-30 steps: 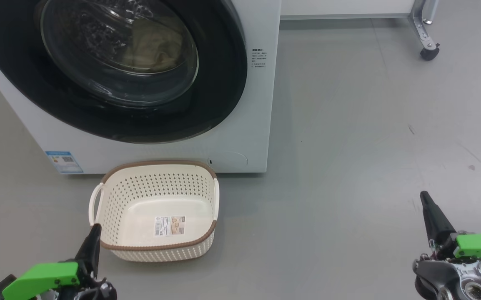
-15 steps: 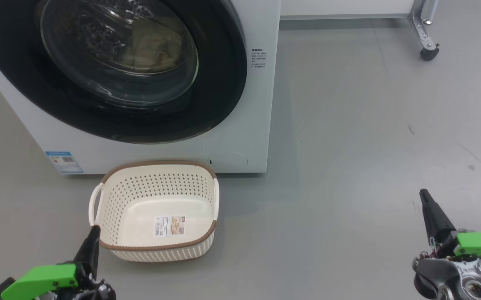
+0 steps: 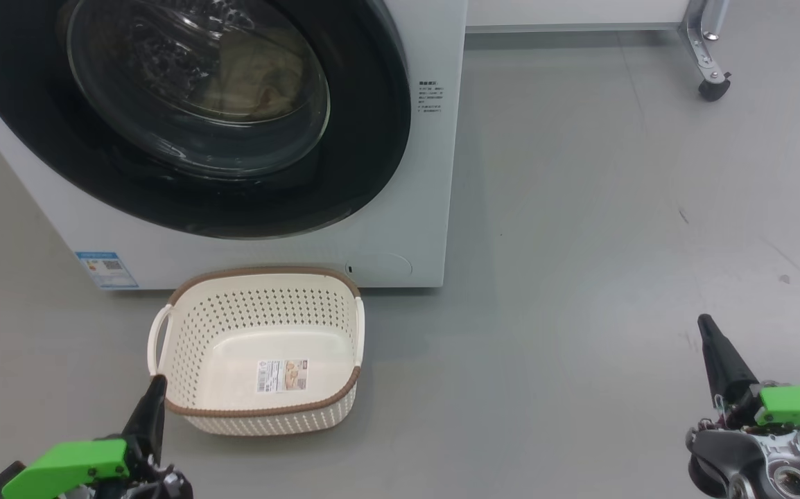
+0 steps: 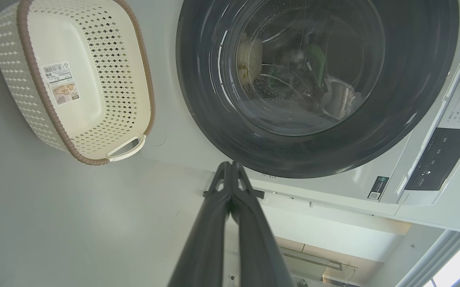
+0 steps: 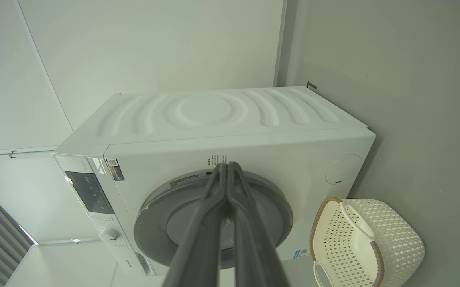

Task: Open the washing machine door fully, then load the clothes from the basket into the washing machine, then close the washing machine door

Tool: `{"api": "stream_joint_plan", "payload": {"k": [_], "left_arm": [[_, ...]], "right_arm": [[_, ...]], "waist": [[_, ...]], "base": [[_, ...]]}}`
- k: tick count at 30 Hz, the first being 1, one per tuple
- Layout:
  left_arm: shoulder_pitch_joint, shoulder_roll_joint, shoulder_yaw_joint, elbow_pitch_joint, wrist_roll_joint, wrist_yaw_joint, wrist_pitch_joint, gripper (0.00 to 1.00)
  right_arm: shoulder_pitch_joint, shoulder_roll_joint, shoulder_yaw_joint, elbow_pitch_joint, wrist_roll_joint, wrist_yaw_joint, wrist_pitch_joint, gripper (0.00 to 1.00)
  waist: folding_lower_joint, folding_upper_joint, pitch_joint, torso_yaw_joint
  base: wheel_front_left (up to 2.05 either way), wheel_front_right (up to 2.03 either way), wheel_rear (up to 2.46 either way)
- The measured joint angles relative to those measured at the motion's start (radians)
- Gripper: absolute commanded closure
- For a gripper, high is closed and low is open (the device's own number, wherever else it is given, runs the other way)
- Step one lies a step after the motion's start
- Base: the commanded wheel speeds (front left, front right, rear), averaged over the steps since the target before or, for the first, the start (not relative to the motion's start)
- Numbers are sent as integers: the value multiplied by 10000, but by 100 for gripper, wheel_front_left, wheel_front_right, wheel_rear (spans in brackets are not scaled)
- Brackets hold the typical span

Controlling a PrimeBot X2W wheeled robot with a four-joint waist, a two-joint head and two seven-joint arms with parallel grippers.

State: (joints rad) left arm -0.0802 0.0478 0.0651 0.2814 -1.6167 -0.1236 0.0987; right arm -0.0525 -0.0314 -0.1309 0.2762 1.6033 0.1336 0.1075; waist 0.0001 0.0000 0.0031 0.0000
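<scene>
My left gripper and right gripper hang pinched closed, empty. The clothes sit behind the closed washing machine door, and the basket lies bare on the floor just before it. I'd only confirm that door sits flush, latched.

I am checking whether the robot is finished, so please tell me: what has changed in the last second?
Almost nothing. The left gripper sank a trace in the head view; the right gripper barely shifted. Both stay shut and empty. The washing machine door stays closed with the clothes inside; the basket stays empty on the floor.
</scene>
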Motion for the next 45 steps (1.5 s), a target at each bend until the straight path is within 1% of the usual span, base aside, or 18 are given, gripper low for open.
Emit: {"api": "stream_joint_plan", "payload": {"k": [45], "left_arm": [[0,-27,48,0,4,0,42,100]], "right_arm": [[0,0,-4,0,0,-2,0,100]], "waist": [[-1,0,0,0]], "base": [[0,0,0]]}}
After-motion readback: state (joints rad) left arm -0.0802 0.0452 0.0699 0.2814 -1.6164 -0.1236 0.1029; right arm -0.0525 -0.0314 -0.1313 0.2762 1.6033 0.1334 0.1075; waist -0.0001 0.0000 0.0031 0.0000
